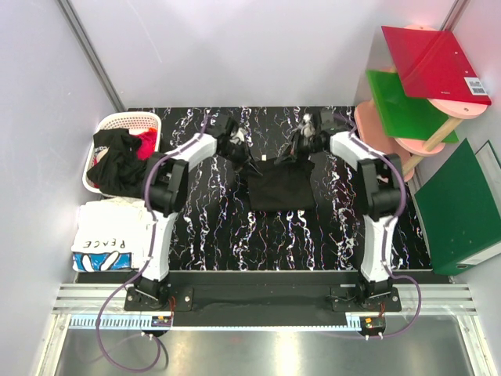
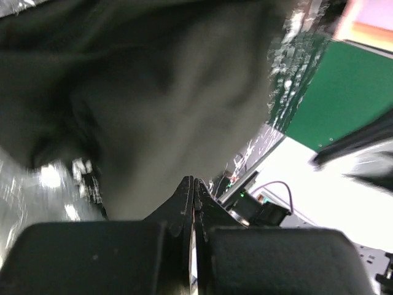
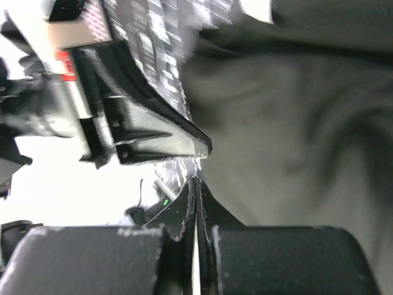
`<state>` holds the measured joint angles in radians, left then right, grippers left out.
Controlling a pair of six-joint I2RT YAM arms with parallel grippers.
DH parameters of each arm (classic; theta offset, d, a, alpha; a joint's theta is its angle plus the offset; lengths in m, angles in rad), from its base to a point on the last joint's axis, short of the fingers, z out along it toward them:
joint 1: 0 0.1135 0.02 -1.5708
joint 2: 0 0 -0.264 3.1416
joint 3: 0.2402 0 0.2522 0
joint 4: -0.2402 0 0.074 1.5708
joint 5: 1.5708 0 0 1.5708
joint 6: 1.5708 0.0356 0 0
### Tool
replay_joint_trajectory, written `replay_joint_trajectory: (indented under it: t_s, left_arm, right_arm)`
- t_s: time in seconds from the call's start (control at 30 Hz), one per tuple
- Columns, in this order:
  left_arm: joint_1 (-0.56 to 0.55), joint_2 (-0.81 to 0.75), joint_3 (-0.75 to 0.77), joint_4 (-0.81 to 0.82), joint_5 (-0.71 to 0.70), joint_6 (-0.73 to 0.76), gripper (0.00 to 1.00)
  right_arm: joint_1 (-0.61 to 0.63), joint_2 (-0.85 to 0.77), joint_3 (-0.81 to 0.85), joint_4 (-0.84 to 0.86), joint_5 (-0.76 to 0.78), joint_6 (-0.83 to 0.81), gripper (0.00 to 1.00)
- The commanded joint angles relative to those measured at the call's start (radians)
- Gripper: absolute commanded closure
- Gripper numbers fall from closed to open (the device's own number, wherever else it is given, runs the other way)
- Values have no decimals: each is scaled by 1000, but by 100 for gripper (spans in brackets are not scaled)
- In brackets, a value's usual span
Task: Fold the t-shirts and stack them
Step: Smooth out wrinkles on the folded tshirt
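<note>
Starting at the far left, a white slatted basket (image 1: pixel 129 117) holds a heap of t-shirts (image 1: pixel 116 163), black with some red, waiting their turn. Just below it a white t-shirt (image 1: pixel 106 235) lettered "PEACE" lies folded at the table's near-left corner. The left gripper (image 1: pixel 235 147) reaches out to the far middle of the marbled black table (image 1: pixel 203 227), and its wrist camera shows the fingertips (image 2: pixel 185 192) pressed tight together with dark cloth right at their ends. I cannot tell whether any fold is actually caught between them. The black t-shirt (image 1: pixel 280 186) sits at the table's centre as a rough rectangle, its far edge drawn up toward both tools. The right gripper (image 1: pixel 301 146) is over the middle of the shirt's far edge, fingertips (image 3: pixel 184 206) likewise closed flat together with grey-black fabric just beyond. The main risk, as I judge it, is a shallow or missed bite. If one side has only a sliver of hem, any pull would let that side slip, so the shirt would swing skewed from the other hand and crumple. Uneven tension between the arms could also drag the cloth into a crooked fold that won't stack neatly on the white one.
</note>
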<state>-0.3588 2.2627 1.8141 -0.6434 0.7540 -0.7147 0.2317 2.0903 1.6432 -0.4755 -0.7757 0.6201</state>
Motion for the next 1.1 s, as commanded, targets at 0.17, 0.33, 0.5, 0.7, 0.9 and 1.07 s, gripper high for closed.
replay_joint_trajectory:
  t_s: [0.17, 0.33, 0.5, 0.7, 0.9, 1.07]
  left_arm:
    - [-6, 123, 53, 156, 105, -114, 100]
    - [-5, 152, 77, 156, 99, -106, 100]
    - [3, 152, 59, 143, 76, -82, 100]
    - [37, 34, 27, 93, 19, 6, 100]
    - [47, -133, -93, 59, -10, 58, 18]
    - [40, -132, -216, 60, -16, 57, 1]
  right_arm:
    - [0, 169, 27, 29, -100, 76, 100]
    - [-2, 162, 66, -86, 180, 1, 100]
    - [-2, 154, 115, -198, 464, -59, 100]
    - [0, 41, 89, -186, 645, -117, 100]
    - [0, -55, 81, -147, 613, -132, 100]
    - [-2, -72, 73, -149, 601, -141, 100]
